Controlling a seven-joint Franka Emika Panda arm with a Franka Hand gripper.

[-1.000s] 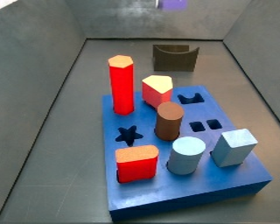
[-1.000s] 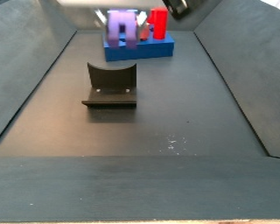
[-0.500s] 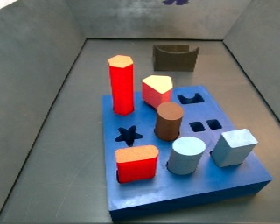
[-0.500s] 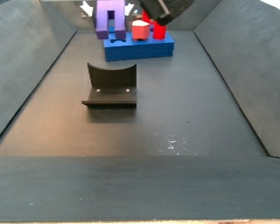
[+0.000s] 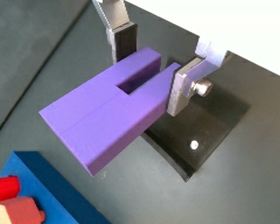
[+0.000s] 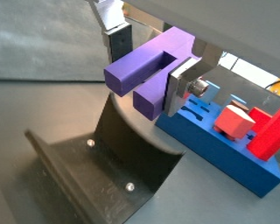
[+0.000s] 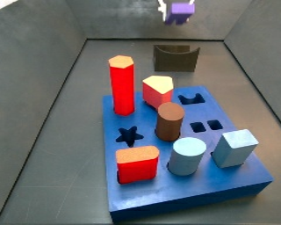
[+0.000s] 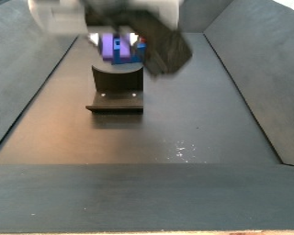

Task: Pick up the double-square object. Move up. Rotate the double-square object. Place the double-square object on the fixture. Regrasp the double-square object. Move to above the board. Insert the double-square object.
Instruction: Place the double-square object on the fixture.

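My gripper (image 5: 152, 63) is shut on the purple double-square object (image 5: 108, 118), which points prongs down between the fingers (image 5: 184, 85) with its straight slot showing. It also shows in a wrist view (image 6: 149, 68). The gripper holds it in the air above the dark grey fixture (image 6: 95, 171), which stands on the floor. In a side view the object (image 7: 178, 10) hangs at the far end over the fixture (image 7: 175, 58). In a side view the blurred gripper (image 8: 125, 26) holds the object (image 8: 118, 46) just above the fixture (image 8: 117, 92).
The blue board (image 7: 213, 189) carries a tall red hexagonal prism (image 7: 122, 83), a brown cylinder (image 7: 169, 121), a pale blue cube (image 7: 235, 146) and other pegs, beside star and square holes. Grey walls enclose the floor. The board (image 6: 224, 144) lies past the fixture.
The gripper has come down with the double-square object towards the fixture and now hides most of the board in a side view. The object stays gripped.
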